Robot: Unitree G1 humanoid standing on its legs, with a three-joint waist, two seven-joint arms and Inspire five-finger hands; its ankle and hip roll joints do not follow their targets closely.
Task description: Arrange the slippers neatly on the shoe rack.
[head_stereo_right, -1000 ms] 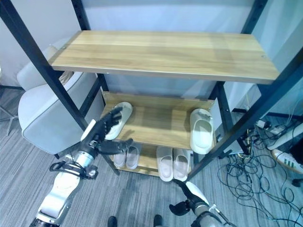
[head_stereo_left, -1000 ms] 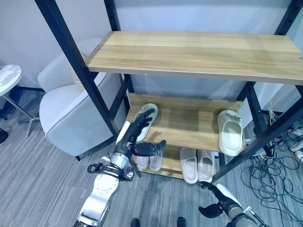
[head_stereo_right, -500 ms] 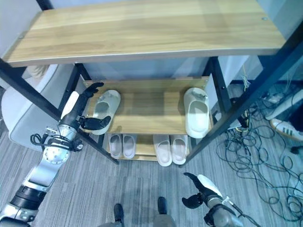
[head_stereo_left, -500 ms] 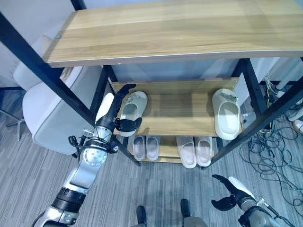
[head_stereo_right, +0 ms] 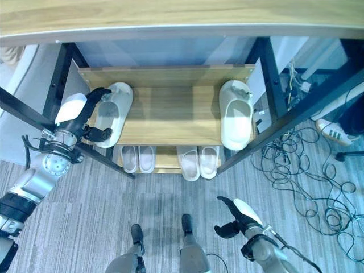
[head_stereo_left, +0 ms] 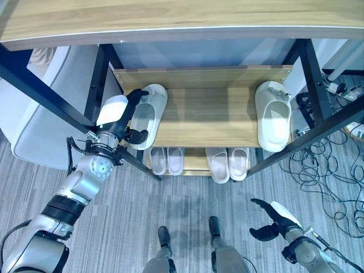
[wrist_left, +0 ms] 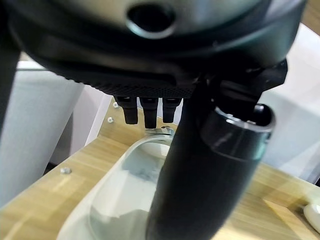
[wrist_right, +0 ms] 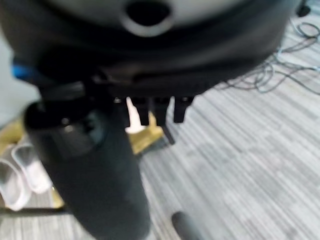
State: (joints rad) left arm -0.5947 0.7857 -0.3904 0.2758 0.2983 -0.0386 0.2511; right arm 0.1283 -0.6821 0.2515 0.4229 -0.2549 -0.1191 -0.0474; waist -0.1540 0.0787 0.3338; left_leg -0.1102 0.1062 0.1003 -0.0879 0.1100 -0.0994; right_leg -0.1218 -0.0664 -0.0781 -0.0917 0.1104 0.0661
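A pale slipper (head_stereo_left: 151, 108) lies at the left end of the rack's middle shelf (head_stereo_left: 205, 116). My left hand (head_stereo_left: 116, 116) rests against its outer side. The straight fingers (head_stereo_left: 135, 96) reach along its edge and the thumb (head_stereo_left: 138, 135) sits by its heel. The left wrist view shows that slipper (wrist_left: 125, 200) just past the thumb. Its mate (head_stereo_left: 273, 116) lies at the shelf's right end. My right hand (head_stereo_left: 274, 223) hangs low over the floor, open and holding nothing.
Two more pairs of slippers, a small pair (head_stereo_left: 166, 161) and a larger pair (head_stereo_left: 227, 165), sit on the bottom shelf. The wide top shelf (head_stereo_left: 182, 20) overhangs the rack. A grey armchair (head_stereo_left: 40, 131) stands on the left, and loose cables (head_stereo_left: 327, 170) lie on the right.
The camera has tipped down towards the rack. My left hand has come up against the left slipper's side. The right hand stays low by the floor.
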